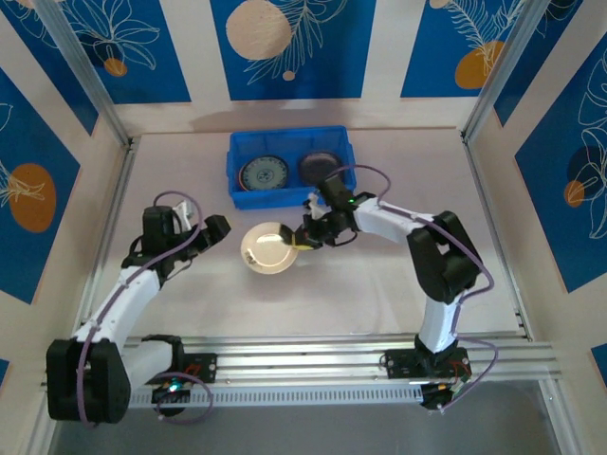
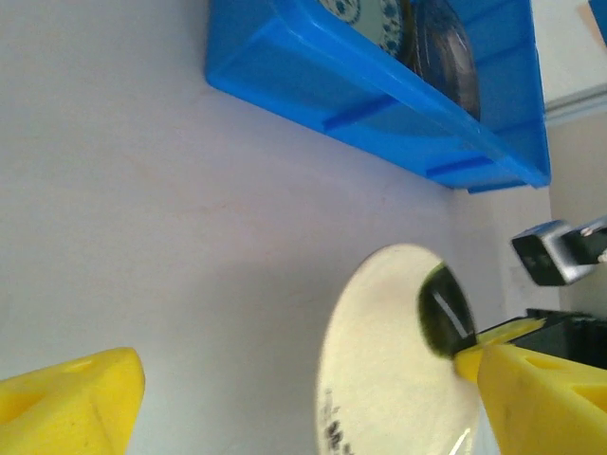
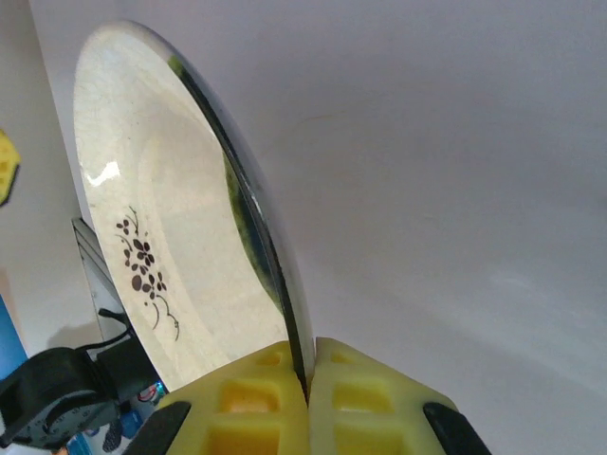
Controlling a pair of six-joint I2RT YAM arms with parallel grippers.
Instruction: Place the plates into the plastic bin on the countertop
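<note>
A cream plate [image 1: 266, 247] with a small dark flower sprig and a green smear at its rim hangs just above the countertop [image 1: 313, 303], in front of the blue plastic bin [image 1: 290, 167]. My right gripper [image 1: 305, 236] is shut on its right rim; in the right wrist view the plate [image 3: 180, 246] stands edge-on between the yellow pads [image 3: 251, 398]. Inside the bin lie a teal-patterned plate [image 1: 263, 174] and a dark plate [image 1: 321, 166]. My left gripper [image 1: 211, 230] stands open left of the cream plate [image 2: 389, 360], its yellow fingers [image 2: 66, 398] wide apart.
The bin's long blue wall [image 2: 360, 104] runs across the top of the left wrist view. Beige walls with blue panels enclose the counter, and a metal rail [image 1: 313, 355] lies along the near edge between the arm bases.
</note>
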